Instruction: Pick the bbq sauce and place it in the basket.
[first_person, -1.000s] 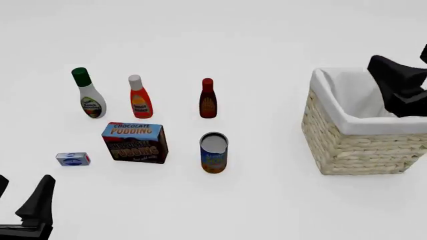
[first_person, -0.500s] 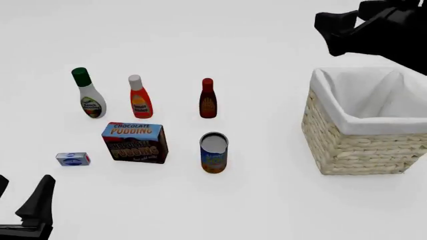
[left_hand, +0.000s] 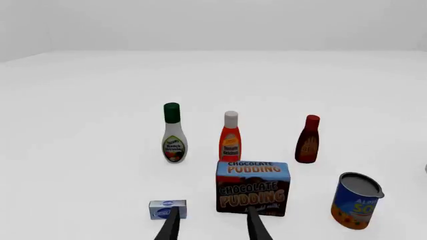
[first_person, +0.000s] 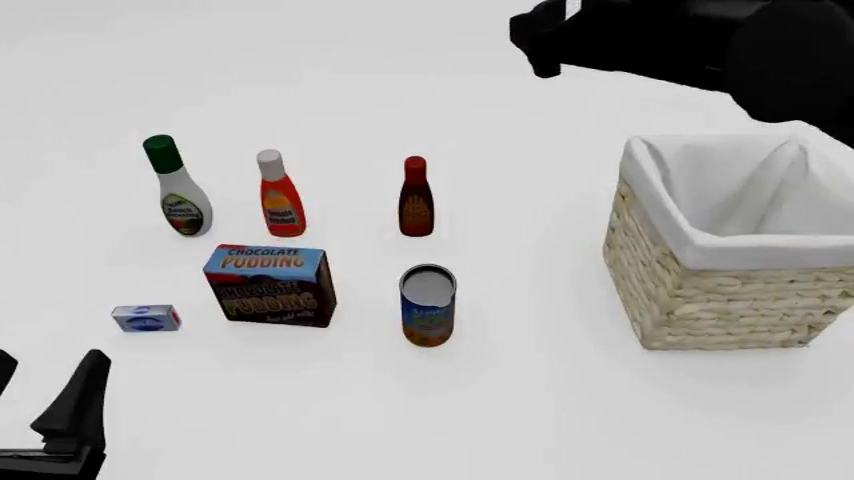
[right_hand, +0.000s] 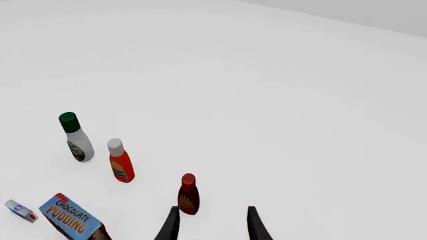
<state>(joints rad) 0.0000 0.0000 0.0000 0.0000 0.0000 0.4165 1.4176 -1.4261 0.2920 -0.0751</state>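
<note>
The bbq sauce (first_person: 415, 197) stands upright mid-table, a dark red-brown bottle with a red cap; it also shows in the left wrist view (left_hand: 307, 140) and the right wrist view (right_hand: 188, 195). The wicker basket (first_person: 714, 300) with its white lining stands at the right and holds nothing that I can see. My right gripper (first_person: 537, 40) hangs high at the back, beyond and to the right of the bottle, open and empty (right_hand: 212, 227). My left gripper (first_person: 47, 395) rests at the near left corner, open and empty (left_hand: 212, 227).
A white bottle with a green cap (first_person: 178, 190) and an orange-red bottle with a white cap (first_person: 279, 195) stand left of the sauce. A chocolate pudding box (first_person: 270, 284), a can (first_person: 427, 305) and a small blue-white packet (first_person: 146, 318) sit nearer me.
My right arm has risen out of the basket area and swung left across the back of the table. The left arm and all the objects have not moved.
</note>
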